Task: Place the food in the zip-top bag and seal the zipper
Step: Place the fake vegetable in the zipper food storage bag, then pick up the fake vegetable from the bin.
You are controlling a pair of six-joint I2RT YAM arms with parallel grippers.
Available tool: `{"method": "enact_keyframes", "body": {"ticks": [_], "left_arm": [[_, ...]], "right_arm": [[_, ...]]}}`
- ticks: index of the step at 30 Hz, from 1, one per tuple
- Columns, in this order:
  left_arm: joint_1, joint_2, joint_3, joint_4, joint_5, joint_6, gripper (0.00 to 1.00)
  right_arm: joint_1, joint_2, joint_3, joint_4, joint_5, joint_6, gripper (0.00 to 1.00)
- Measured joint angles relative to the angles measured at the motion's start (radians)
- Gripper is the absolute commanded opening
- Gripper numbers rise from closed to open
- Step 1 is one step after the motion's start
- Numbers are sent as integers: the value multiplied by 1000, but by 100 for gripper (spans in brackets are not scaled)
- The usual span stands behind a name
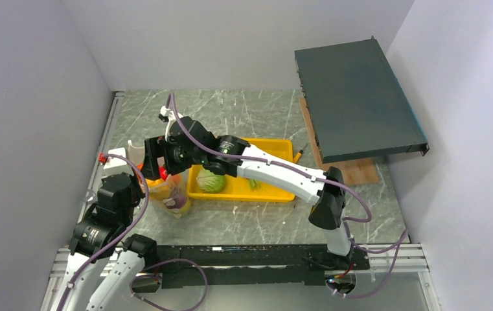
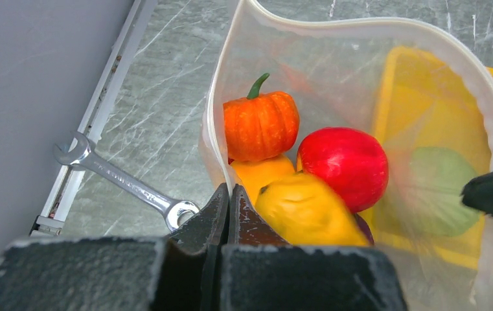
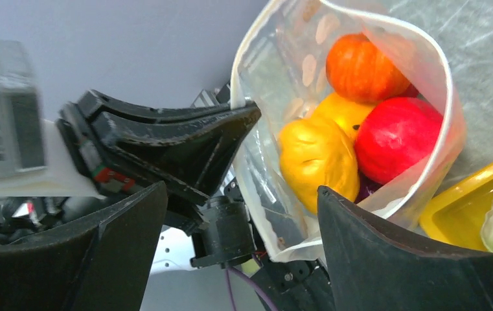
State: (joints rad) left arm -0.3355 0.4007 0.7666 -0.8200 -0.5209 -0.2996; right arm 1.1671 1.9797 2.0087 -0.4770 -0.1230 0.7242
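Nearest the arm bases, the left gripper (image 2: 229, 194) had its jaws pressed flat together on the near rim of the zip-top bag (image 2: 347, 71), pinching the thin plastic so that the mouth stood up and gaped wide beside the near left corner of the yellow tray (image 1: 276, 146). A wrench (image 2: 127, 181) lay on the table (image 1: 243, 110) just left of the bag, playing no part. Inside the bag sat the pumpkin (image 2: 260, 123), the tomato (image 2: 344, 165), the yellow pepper (image 2: 305, 210) and a second yellow piece (image 2: 263, 173) packed against each other, with a sliver of something purple beneath them that was too hidden to name. Above the mouth hung the right gripper (image 3: 242, 188), its jaws spread wide with nothing between them, looking at a slant into the opening. Beyond the bag, the cabbage (image 1: 210, 181) lay in the tray, with a smaller green scrap near it that could not be made out. Farther off a dark panel (image 1: 357, 97) leaned at the back right. The work looked to be in the loading step, mostly done but unfinished: the likely next move was for the right arm to swing over the tray, close on the cabbage and carry it to the held-open mouth, while the left kept its pinch firm. The zipper (image 2: 212, 116) along the rim was unsealed, and pressing it shut would come only after the tray was cleared
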Motion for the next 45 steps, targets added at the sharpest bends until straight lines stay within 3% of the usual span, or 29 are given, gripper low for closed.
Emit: {"method": "enact_keyframes", "body": {"ticks": [10,18,27,34,40,45], "left_arm": [[0,0,0,0,0,0,0],[0,0,0,0,0,0,0],[0,0,0,0,0,0,0],[0,0,0,0,0,0,0],[0,0,0,0,0,0,0],[0,0,0,0,0,0,0]], "right_arm": [[1,0,69,-38,63,-89,84],[2,-109,-47,-53,223,-224,84],[-4,-412,-412,-10,650,-428,84],[-63,-461,-694,46,875,-471,81],[-135,-400,-784,68,899,-473,78],[-216,-331,-811,114,759,-459,73]]}}
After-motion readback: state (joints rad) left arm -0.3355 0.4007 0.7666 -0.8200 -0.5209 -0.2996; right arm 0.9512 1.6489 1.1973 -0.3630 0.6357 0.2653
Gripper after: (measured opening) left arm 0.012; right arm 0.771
